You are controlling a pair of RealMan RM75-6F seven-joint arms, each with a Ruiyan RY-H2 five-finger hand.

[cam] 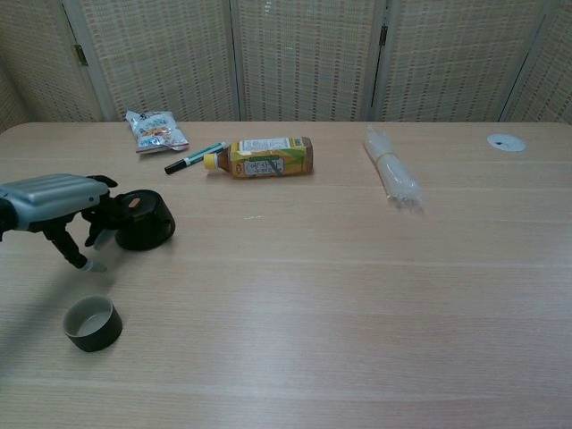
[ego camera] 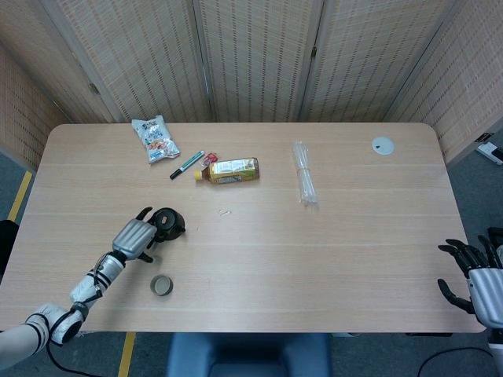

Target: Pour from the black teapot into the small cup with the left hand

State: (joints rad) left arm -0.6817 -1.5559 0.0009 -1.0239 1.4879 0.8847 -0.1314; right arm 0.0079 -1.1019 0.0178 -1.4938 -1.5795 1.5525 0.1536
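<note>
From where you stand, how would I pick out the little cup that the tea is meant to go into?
Start at the wooden table and go to its near left corner, where the left hand reaches the black teapot. Just nearer than those stands the small cup. It is low, round, dark olive and open-topped, standing alone, the only thing there without a lid or a handle.
</note>
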